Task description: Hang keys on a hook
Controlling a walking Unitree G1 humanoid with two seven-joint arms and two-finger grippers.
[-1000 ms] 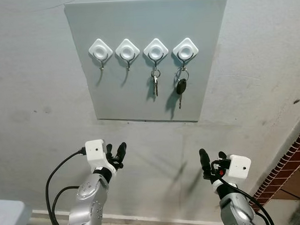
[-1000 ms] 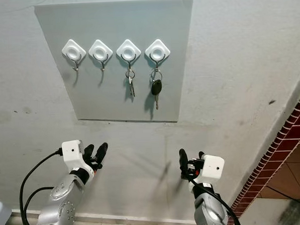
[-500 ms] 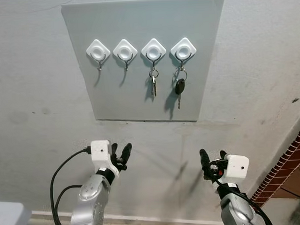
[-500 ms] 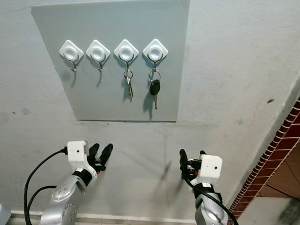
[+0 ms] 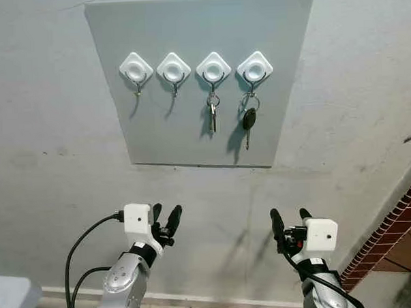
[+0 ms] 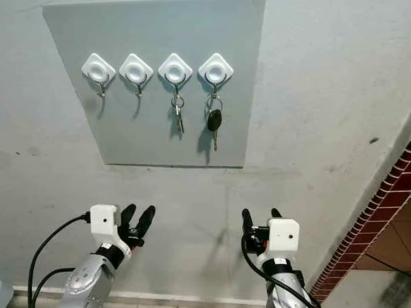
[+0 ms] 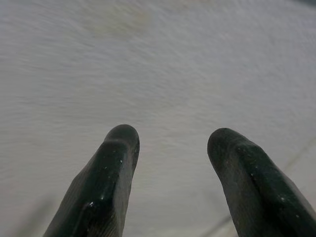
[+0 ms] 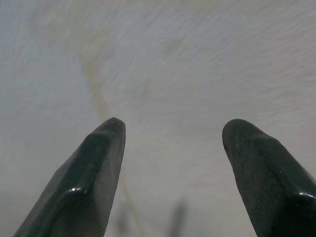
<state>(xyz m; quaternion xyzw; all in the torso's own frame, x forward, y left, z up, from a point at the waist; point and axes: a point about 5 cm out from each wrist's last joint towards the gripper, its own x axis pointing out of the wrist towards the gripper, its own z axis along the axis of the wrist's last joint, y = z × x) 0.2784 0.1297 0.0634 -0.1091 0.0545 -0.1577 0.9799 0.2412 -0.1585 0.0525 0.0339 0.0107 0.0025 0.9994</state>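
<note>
A grey board on the wall carries a row of white diamond hooks. The two left hooks are bare. A silver key hangs from the third hook, and a black-headed key hangs from the fourth hook. Well below the board, my left gripper is open and holds nothing. My right gripper is open too, level with the left one and under the board's right edge. Both wrist views look at bare wall past the fingertips.
The wall is rough grey plaster. A brick edge runs diagonally at the lower right. A white surface corner shows at the lower left. A pale skirting strip runs along the wall's foot.
The left gripper has dropped slightly and shifted right over the second. The whole picture moved a little as the camera moved. The keys hang as before.
</note>
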